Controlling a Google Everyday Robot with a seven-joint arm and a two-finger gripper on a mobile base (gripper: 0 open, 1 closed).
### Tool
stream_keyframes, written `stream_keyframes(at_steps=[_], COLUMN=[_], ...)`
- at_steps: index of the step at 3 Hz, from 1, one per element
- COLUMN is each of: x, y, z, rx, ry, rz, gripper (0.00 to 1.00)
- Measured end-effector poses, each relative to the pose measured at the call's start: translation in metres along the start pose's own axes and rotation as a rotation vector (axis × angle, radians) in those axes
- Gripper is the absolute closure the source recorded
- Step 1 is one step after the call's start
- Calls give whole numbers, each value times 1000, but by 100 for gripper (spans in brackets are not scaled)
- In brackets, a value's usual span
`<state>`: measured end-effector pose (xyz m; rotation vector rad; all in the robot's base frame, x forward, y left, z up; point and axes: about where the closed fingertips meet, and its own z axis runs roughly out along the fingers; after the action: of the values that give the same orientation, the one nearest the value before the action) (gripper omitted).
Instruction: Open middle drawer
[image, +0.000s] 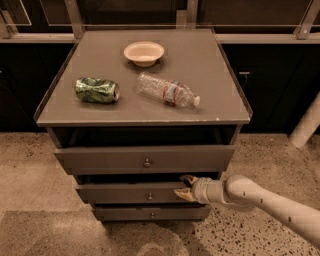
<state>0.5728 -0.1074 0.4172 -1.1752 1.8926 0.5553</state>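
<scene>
The middle drawer (131, 193) is the second of three grey-brown fronts in the cabinet, with a small round knob (149, 196) at its centre. It sits slightly out, with a dark gap above it. My gripper (183, 187) reaches in from the lower right on a white arm (260, 199). It is at the right part of the middle drawer's front, to the right of the knob. Its fingers stand apart, the upper fingertip (188, 178) at the drawer's top edge and the lower one (180, 195) against the front panel.
The top drawer (145, 159) juts out above and the bottom drawer (150, 213) sits below. On the cabinet top (210, 107) lie a crushed green can (97, 90), a clear plastic bottle (167, 91) and a beige bowl (144, 52). Speckled floor surrounds the cabinet.
</scene>
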Motion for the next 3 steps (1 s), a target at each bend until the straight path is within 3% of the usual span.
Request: stream_keyframes(at_steps=[1, 3], x=[0, -5], y=[0, -4], z=[0, -5], rx=[0, -1], ry=[0, -1], rz=[0, 0], gripper=[100, 100])
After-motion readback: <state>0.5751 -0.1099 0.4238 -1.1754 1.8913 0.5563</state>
